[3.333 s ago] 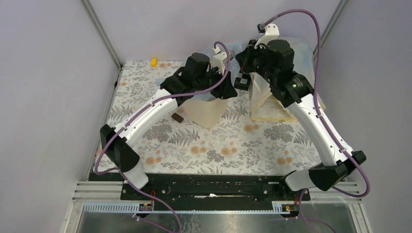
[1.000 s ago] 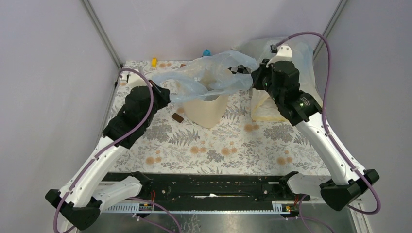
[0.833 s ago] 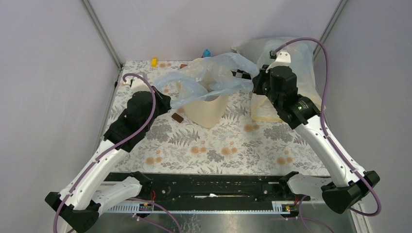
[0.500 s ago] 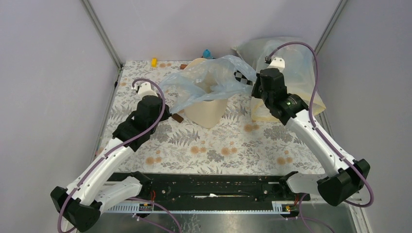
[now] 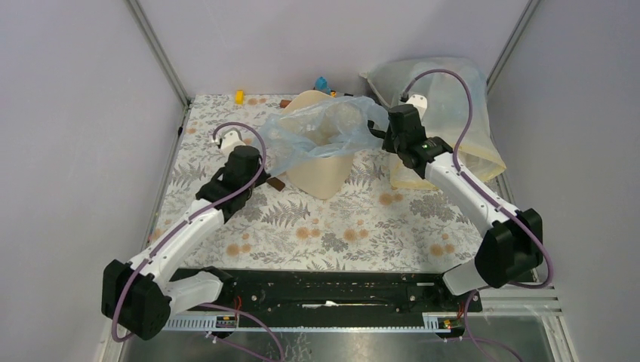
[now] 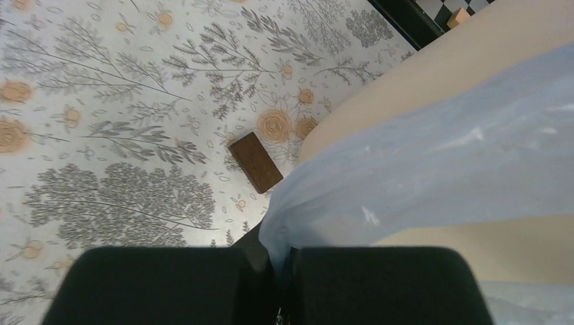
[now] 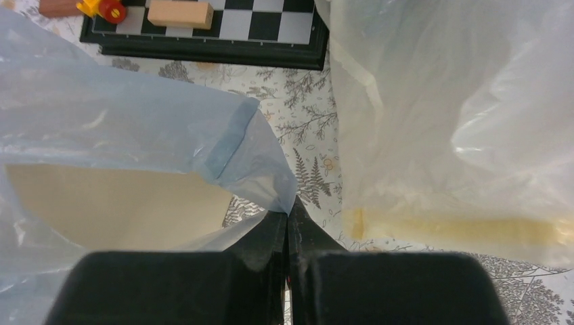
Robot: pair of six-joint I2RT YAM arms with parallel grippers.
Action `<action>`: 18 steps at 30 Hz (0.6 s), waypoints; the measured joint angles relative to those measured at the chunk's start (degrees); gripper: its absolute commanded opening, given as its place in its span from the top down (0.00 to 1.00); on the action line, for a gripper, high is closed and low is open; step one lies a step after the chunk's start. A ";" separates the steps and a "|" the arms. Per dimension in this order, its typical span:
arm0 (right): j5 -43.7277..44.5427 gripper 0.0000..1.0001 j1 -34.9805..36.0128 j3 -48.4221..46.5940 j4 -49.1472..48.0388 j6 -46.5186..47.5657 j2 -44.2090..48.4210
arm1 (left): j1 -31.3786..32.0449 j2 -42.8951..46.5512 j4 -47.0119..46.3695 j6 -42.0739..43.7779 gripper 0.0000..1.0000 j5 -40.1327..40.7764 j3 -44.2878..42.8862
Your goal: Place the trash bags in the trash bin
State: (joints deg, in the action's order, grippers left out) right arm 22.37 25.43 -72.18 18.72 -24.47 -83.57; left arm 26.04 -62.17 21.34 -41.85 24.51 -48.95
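Observation:
The cream-beige trash bin [image 5: 321, 175] stands upright at the back middle of the table. The pale-blue trash bag [image 5: 321, 130] is held stretched across it between my grippers. My left gripper [image 5: 266, 175] is shut on the bag's left edge [image 6: 288, 233], low beside the bin's left wall [image 6: 433, 74]. My right gripper [image 5: 381, 143] is shut on the bag's right edge [image 7: 271, 186], just right of the bin [image 7: 115, 203]. The bin's inside is mostly hidden by the bag.
A large yellowish-clear sack [image 5: 445, 113] lies at the back right, close to my right gripper [image 7: 447, 135]. A small brown block [image 5: 277, 182] lies left of the bin [image 6: 255, 161]. A checkerboard with small blocks [image 7: 203, 24] sits behind the bin. Small toys [image 5: 239, 96] lie along the back edge.
Both grippers have come down with the bag's edges. The bag, earlier stretched wide above the bin, is still held stretched above it, but lower.

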 measured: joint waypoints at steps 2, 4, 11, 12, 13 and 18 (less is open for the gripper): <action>-0.68 1.00 -0.07 0.00 -0.35 -0.13 -1.36 | -0.13 -1.29 -1.99 -0.68 1.00 -1.33 1.01; -1.29 1.00 -0.09 0.13 -0.61 -0.20 -2.03 | -0.17 -1.38 -4.07 -0.61 1.00 -3.80 2.84; -2.45 1.00 -0.68 2.23 -2.78 0.33 -1.92 | -0.35 5.05 -9.53 3.28 1.00 -15.65 8.37; -2.58 1.00 -0.76 2.45 -2.78 0.35 -1.99 | -0.39 7.26 -10.93 3.91 1.00 -18.01 9.29; -2.80 1.00 -0.85 2.69 -2.86 0.33 -2.12 | -0.44 8.90 -11.76 4.26 1.00 -19.80 9.79; -5.01 1.00 -0.94 3.45 -3.34 0.13 -3.91 | -0.48 15.65 -17.53 6.58 1.00 -27.93 10.64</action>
State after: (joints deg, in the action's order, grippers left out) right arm 17.37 24.49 -68.73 15.38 -24.34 -87.48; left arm 25.56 -46.52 3.81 -35.27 -3.42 -38.30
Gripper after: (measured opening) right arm 0.014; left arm 0.001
